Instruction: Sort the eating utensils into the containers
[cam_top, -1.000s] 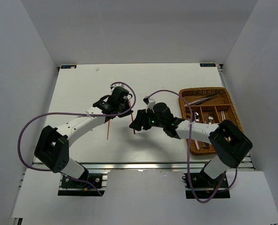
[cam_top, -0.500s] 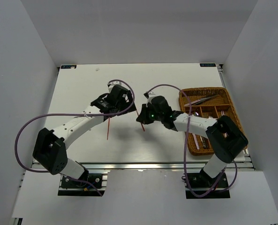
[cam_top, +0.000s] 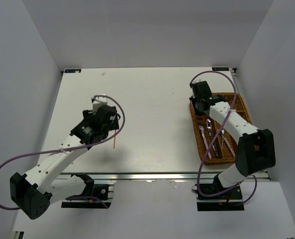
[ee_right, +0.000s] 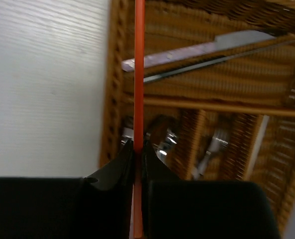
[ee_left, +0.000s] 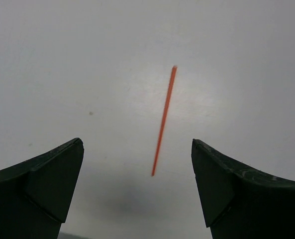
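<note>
"Two arms seen from above. Where do they sit against the wicker tray (cam_top: 243, 107)?"
"Right gripper (cam_top: 201, 102) is over its far-left corner. Left gripper (cam_top: 105, 119) is well left of it, near a loose chopstick (cam_top: 115, 142)."
"Left wrist?"
"Fingers spread, and the loose chopstick lies on the table (ee_left: 62, 59)."
"Right wrist?"
"Clenched on a second red-orange chopstick (ee_right: 139, 74) above the tray's left wall. A knife (ee_right: 207, 50) lies in the crosswise section."

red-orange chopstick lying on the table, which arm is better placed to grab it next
Left. The open left gripper hovers directly above the table chopstick, which shows between its jaws in the wrist view. The right gripper is shut on a second chopstick over the wicker tray.
</note>
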Controlling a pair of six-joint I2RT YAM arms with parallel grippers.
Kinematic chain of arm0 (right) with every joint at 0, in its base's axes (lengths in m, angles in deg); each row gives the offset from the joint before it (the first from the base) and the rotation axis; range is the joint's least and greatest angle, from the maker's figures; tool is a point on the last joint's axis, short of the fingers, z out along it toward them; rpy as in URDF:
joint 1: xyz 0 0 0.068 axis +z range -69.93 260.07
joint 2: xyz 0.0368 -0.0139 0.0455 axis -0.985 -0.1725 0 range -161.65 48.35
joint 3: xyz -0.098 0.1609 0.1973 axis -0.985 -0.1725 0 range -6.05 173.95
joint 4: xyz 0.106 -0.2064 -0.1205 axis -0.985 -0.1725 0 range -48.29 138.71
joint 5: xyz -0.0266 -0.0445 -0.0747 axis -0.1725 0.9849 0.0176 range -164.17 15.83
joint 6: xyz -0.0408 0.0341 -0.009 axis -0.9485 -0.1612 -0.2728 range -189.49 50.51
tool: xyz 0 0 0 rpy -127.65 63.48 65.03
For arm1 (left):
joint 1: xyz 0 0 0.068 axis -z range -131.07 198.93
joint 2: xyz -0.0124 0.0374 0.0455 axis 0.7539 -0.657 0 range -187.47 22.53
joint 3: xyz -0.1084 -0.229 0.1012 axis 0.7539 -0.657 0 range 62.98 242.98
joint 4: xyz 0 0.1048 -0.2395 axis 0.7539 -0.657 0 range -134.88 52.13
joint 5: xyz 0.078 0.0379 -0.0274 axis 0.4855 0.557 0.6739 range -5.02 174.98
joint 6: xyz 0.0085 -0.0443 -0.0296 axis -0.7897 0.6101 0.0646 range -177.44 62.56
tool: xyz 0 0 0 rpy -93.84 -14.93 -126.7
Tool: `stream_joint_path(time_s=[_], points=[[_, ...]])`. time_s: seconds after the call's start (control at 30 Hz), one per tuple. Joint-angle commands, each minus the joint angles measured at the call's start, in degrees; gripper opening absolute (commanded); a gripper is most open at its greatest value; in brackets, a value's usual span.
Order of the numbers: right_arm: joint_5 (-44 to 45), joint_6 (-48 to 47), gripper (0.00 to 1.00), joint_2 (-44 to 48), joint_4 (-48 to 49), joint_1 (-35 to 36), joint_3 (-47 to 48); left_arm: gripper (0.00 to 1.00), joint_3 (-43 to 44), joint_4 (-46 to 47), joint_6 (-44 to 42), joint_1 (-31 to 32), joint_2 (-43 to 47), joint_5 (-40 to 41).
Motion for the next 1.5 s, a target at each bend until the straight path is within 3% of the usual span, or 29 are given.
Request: stream_joint_path(time_s=[0.0,0.17,0.5,0.77,0.93,0.97,1.03,1.07,1.1,1.3,1.47], points=[[10.89,-9.37,0.00,3.56,-6.66,-1.34,1.09,0.98,-8.54,2.03,-2.76,-0.08,3.49,-1.32],[16.08,-13.14,0.00,7.16,-6.24,-9.41,-3.81,0.98,-10.48,3.98,-2.93,-0.08,6.32,-2.99],[20.57,-23.43,0.00,16.83,6.68,-22.43,-22.63,0.98,-10.76,3.37,-1.70,0.53,6.50,-1.32],[23.91,-25.03,0.00,14.20,10.30,-24.99,-26.42,0.98,-11.46,3.10,-0.47,3.77,8.25,1.57],[22.16,-24.50,0.18,14.02,10.55,-25.69,-24.49,0.98,-11.46,3.10,-0.30,4.57,8.25,2.37],[22.24,-24.32,0.31,14.19,10.82,-25.78,-24.22,0.98,-11.46,3.02,-0.30,4.83,8.25,2.63],[20.85,-23.09,0.42,14.11,9.86,-25.78,-23.09,0.98,-11.46,3.02,-0.21,5.01,8.25,2.81],[20.14,-22.31,0.82,14.20,9.07,-25.87,-22.56,0.98,-11.55,3.02,-0.21,5.10,8.17,2.81],[19.44,-20.73,0.89,14.63,7.58,-25.78,-22.03,0.98,-11.46,3.02,-0.12,5.10,7.99,2.89],[15.39,-17.03,0.89,19.28,3.45,-25.78,-15.97,0.98,-11.72,3.02,-0.12,5.10,8.08,3.68],[3.72,-9.49,0.89,24.47,-2.08,-25.00,-5.78,0.98,-11.02,2.23,0.06,5.10,7.72,4.48]])
